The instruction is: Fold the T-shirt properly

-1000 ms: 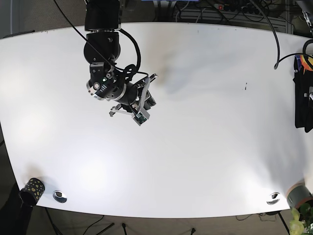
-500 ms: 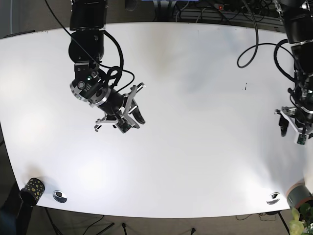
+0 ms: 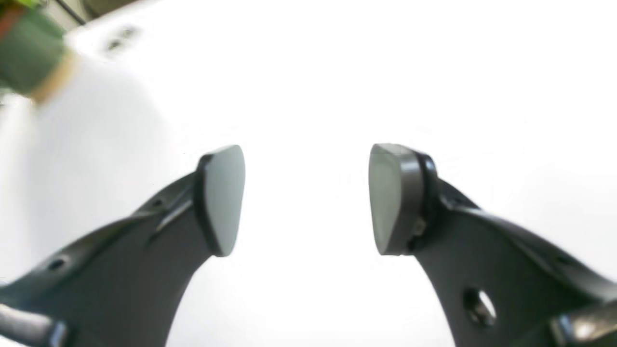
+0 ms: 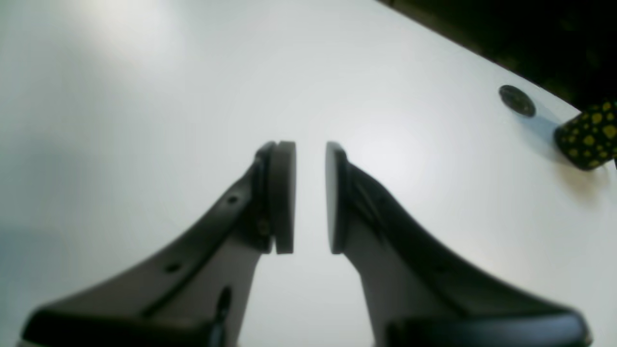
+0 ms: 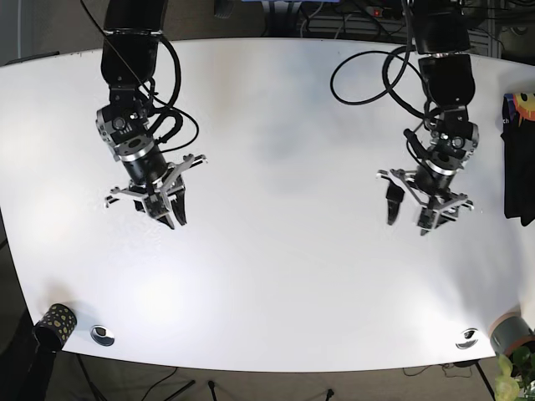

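Note:
The T-shirt is black with a colourful print and lies folded at the far right edge of the white table. My left gripper hovers over bare table left of the shirt, apart from it. It is open and empty, and the left wrist view shows its pads wide apart. My right gripper is over the left part of the table, far from the shirt. It is empty, and the right wrist view shows only a narrow gap between its pads.
A black cup with yellow dots stands at the front left corner and shows in the right wrist view. A metal grommet sits beside it and another at the front right. A green pot stands at the front right corner.
My right arm has swung left and its jaws have stayed nearly shut. My left arm has come in from the right edge toward the table's middle right, with its jaws open.

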{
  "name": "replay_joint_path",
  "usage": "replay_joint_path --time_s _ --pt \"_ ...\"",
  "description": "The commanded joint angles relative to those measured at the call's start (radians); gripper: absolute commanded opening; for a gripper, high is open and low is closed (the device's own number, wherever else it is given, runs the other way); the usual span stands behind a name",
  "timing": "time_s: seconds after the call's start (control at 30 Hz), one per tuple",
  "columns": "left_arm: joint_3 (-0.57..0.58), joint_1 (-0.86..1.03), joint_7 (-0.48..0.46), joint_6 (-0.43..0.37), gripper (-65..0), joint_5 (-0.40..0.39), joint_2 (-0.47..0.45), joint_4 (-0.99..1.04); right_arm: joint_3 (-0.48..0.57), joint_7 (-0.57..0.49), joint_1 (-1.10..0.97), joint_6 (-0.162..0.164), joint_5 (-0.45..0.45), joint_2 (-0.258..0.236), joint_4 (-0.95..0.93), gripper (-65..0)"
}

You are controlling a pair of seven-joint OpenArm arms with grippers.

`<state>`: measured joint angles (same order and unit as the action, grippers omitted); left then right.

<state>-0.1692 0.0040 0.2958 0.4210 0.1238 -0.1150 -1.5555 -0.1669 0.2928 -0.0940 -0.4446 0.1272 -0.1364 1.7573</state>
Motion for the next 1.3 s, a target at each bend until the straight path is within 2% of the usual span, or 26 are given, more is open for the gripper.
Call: replay_joint_path --time_s 0.0,0.13,0.3,0.4,0.53,1.03,1.13,1.27 --pt "0.05 0.003 -0.027 0.0 -28.9 -0.009 0.007 -0.033 -0.033 -0.034 -0.005 0.003 -0.014 -0.015 0.016 -55.0" --pt "0.121 0.075 -0.023 0.0 -28.9 -0.009 0.007 -0.086 -0.053 -0.036 -0.06 -0.003 -0.019 -0.019 0.019 -55.0" --pt "0.136 0.166 0.064 0.0 -29.0 -0.013 0.028 -0.175 -0.112 -0.033 -0.152 -0.006 -0.136 -0.021 0.026 -54.9" --pt "0.095 0.228 0.113 0.0 -29.0 -0.013 0.07 -0.225 -0.125 -0.033 -0.218 -0.006 -0.211 -0.062 0.033 -54.9" --pt "0.023 0.325 0.135 0.0 -29.0 -0.013 0.119 -0.303 -0.125 -0.034 -0.313 -0.006 -0.271 -0.076 0.068 -54.9" --pt "-0.129 0.699 0.135 0.0 -29.0 -0.013 0.232 -0.445 -0.127 -0.033 -0.654 -0.006 -0.291 -0.073 0.189 -55.3" --pt "-0.132 0.758 0.135 0.0 -29.0 -0.013 0.235 -0.446 -0.127 -0.033 -0.734 -0.006 -0.291 -0.081 0.201 -55.2" --pt "-0.148 0.812 0.135 0.0 -29.0 -0.014 0.24 -0.448 -0.125 -0.033 -0.835 -0.006 -0.317 -0.114 0.207 -55.3"
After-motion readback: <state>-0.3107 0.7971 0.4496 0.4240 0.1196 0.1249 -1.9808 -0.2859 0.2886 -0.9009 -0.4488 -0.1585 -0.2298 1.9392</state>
